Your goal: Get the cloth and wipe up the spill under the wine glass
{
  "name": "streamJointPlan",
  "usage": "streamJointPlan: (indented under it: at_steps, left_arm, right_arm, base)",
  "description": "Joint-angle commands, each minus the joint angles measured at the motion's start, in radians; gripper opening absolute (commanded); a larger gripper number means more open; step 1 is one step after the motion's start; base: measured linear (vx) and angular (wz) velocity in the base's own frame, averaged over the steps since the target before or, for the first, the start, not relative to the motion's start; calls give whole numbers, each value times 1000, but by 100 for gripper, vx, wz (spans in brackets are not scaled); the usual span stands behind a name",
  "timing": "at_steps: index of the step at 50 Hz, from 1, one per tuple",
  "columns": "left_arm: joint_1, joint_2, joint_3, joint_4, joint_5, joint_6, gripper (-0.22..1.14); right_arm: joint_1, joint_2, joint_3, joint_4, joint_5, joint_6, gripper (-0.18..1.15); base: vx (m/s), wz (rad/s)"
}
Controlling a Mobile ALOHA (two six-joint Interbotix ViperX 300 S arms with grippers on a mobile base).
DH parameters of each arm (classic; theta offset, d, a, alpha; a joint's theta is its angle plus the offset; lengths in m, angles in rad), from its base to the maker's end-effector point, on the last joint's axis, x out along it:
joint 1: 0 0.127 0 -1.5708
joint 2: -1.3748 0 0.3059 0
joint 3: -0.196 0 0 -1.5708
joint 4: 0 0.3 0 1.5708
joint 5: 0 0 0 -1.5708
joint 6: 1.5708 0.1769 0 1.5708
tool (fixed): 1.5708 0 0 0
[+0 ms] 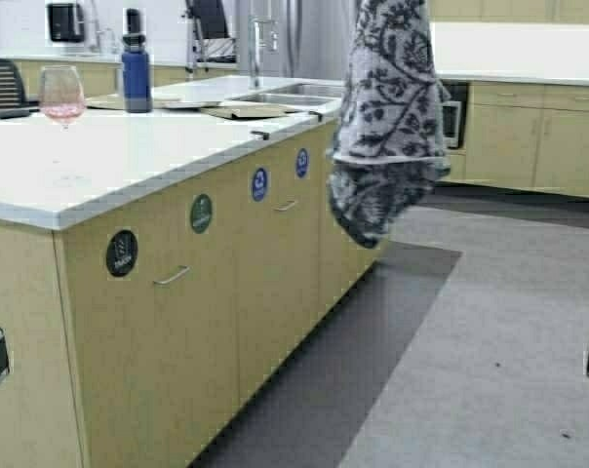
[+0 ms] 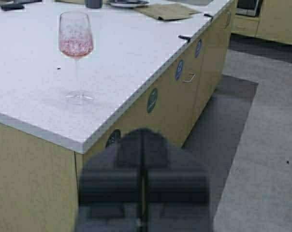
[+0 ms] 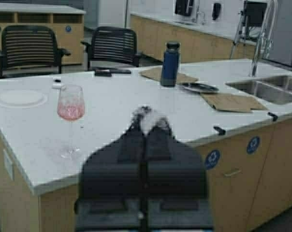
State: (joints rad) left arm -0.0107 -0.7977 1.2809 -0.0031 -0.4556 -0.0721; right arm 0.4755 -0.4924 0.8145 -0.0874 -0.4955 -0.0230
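Observation:
The wine glass (image 1: 62,96) stands near the left end of the white island counter (image 1: 129,156), its bowl tinted pink. A faint wet patch (image 2: 64,102) lies around its foot. The grey and white vine-patterned cloth (image 1: 387,117) hangs in the air off the counter's right side, over the floor, its top out of the high view. In the right wrist view my right gripper (image 3: 147,129) is shut on a tuft of the cloth (image 3: 148,116), facing the wine glass (image 3: 70,104). My left gripper (image 2: 142,142) is shut on nothing, raised higher than the counter top, facing the counter corner.
A dark blue bottle (image 1: 136,73), brown paper sheets (image 3: 233,101), a dark plate (image 3: 199,87) and a sink (image 1: 285,96) with a faucet occupy the counter's far end. A white plate (image 3: 20,98) and two chairs (image 3: 112,46) lie beyond the glass. Open grey floor (image 1: 490,341) is to the right.

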Motion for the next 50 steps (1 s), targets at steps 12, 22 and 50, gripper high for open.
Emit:
streamJointPlan:
  at_steps: [12,22,50]
  left_arm:
    - [2,117,-28,3,-18,-9,2]
    - [-23,298,-97,5,-115,-17,2]
    - [-247,876,-238,11,-604,-20,2]
  right_arm:
    - [0,-20,-14,2,-31,0,6]
    - [0,-20,-9,2,-32,2,6]
    - [2,-21,-9,2,-52,-5,6]
  base:
    - [20,14]
    - [20,17]
    - [18,22]
